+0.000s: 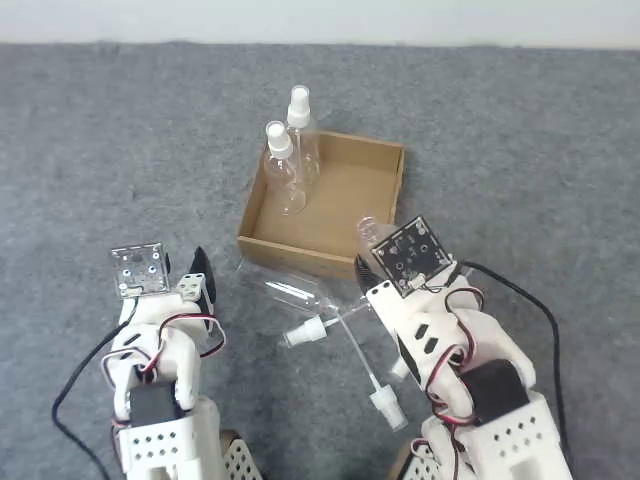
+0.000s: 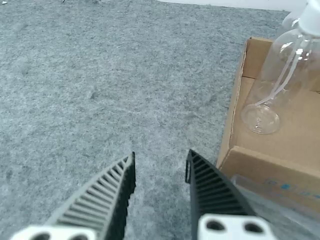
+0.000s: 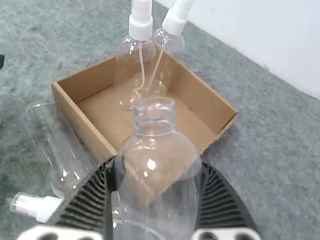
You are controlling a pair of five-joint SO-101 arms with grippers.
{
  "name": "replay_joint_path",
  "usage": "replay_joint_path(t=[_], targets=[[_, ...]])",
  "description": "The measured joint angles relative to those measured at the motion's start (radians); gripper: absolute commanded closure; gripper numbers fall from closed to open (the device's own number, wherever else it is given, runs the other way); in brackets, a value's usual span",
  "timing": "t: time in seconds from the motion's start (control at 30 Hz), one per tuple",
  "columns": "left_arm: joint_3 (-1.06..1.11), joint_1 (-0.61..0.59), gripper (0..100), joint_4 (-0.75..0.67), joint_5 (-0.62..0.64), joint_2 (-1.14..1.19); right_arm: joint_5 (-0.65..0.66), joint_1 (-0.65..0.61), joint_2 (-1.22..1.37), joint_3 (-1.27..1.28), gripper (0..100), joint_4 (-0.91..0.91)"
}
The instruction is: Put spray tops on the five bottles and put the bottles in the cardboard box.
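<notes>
Four clear bottles are in sight. Two capped bottles (image 1: pixel 283 168) stand upright side by side in the far left corner of the cardboard box (image 1: pixel 292 250). A third, the open bottle (image 3: pixel 155 145), is upright with a bare neck, and the right gripper (image 3: pixel 155 168) has its fingers clamped on the body, just in front of the box's near right corner. The fourth, the lying bottle (image 1: pixel 288 290), rests on its side on the table (image 1: pixel 120 130), close against the box's near wall.

Three spray tops lie on the table. One spray top (image 1: pixel 306 333) is by the lying bottle's neck, though whether it is seated cannot be told. A loose spray top (image 1: pixel 385 403) lies with its tube beside the right arm, and another is partly hidden by that arm.

The left gripper (image 2: pixel 160 161) sits low over bare table near the box's near left corner, fingers spread and holding nothing.
</notes>
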Motion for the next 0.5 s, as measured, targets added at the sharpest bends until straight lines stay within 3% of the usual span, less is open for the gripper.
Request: replay_joint_path(t=[0.17,0.4,0.5], targets=[[0.000,0.000,84,0.000,0.000,0.000,0.000,0.012,-0.021,0.005,96.5,-0.011],[0.000,0.000,84,0.000,-0.009,0.000,-0.052,0.198,-0.235,0.058,96.5,-0.012],[0.000,0.000,84,0.000,-0.094,0.000,-0.068,0.275,-0.330,0.123,96.5,-0.012]])
